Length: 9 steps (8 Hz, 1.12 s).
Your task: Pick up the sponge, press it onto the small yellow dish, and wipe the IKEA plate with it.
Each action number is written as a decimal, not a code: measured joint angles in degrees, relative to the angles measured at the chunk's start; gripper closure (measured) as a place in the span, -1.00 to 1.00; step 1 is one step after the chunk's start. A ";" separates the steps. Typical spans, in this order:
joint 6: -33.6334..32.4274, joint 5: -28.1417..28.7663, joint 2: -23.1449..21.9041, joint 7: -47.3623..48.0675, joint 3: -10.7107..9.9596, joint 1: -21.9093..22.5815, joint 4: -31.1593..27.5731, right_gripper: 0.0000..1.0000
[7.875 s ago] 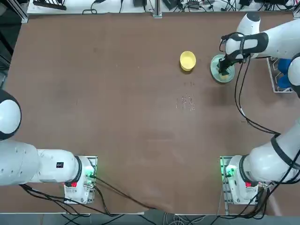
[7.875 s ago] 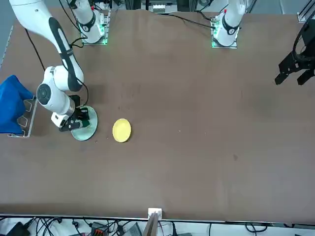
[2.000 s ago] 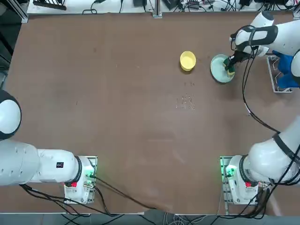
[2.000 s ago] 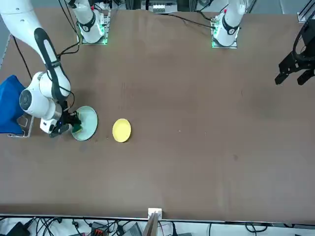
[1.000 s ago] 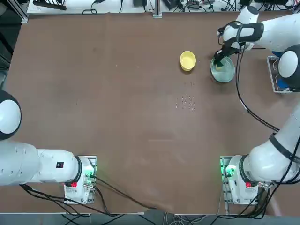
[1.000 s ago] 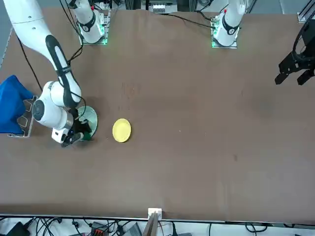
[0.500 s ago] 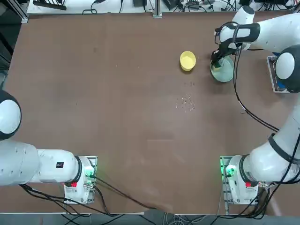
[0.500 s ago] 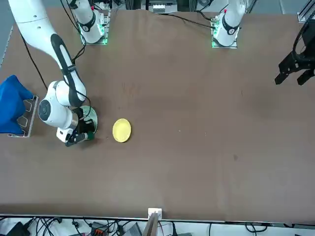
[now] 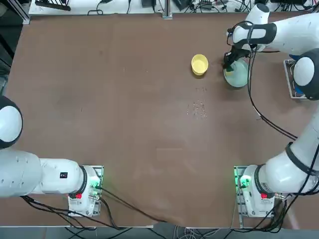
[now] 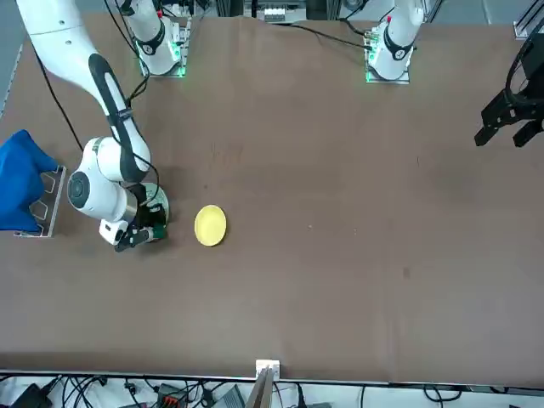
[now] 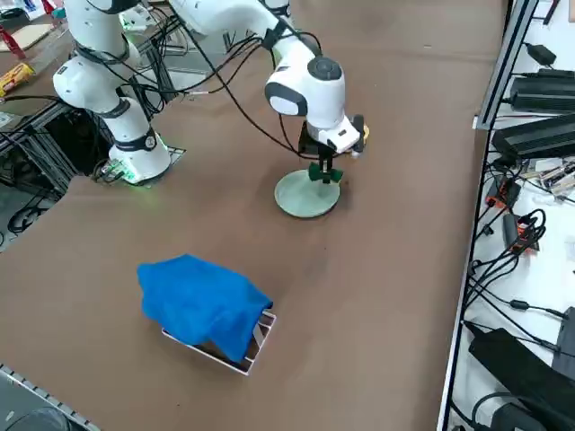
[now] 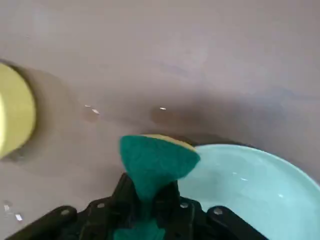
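My right gripper (image 12: 150,194) is shut on the sponge (image 12: 156,161), which bends out from between the fingers, green face showing with a yellow strip behind. It hangs at the rim of the pale blue-green IKEA plate (image 12: 252,187), on the side toward the small yellow dish (image 12: 14,116). From overhead the gripper (image 9: 230,65) sits at the plate's (image 9: 240,76) far-left edge, with the yellow dish (image 9: 199,64) a short way to the left. In the side view the gripper (image 11: 324,173) stands over the plate's (image 11: 304,197) far rim.
A blue cloth (image 11: 203,303) lies draped over a small rack near the table's right edge, beyond the plate. Small pale specks (image 9: 198,107) dot the brown table nearer the robot than the yellow dish. Black cable trails from the working arm.
The gripper with the sponge has crossed the plate from its right side to its far-left rim, nearer the yellow dish. Both dishes stayed put.
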 joint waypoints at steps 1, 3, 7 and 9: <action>-1.59 0.20 -0.67 0.29 0.03 0.42 0.22 0.58; -4.48 0.22 -2.51 0.56 -0.17 0.29 0.26 0.58; -5.77 0.27 -7.25 7.07 0.03 1.05 -3.81 0.58; -1.92 0.29 -12.38 12.63 0.46 3.53 -10.99 0.58</action>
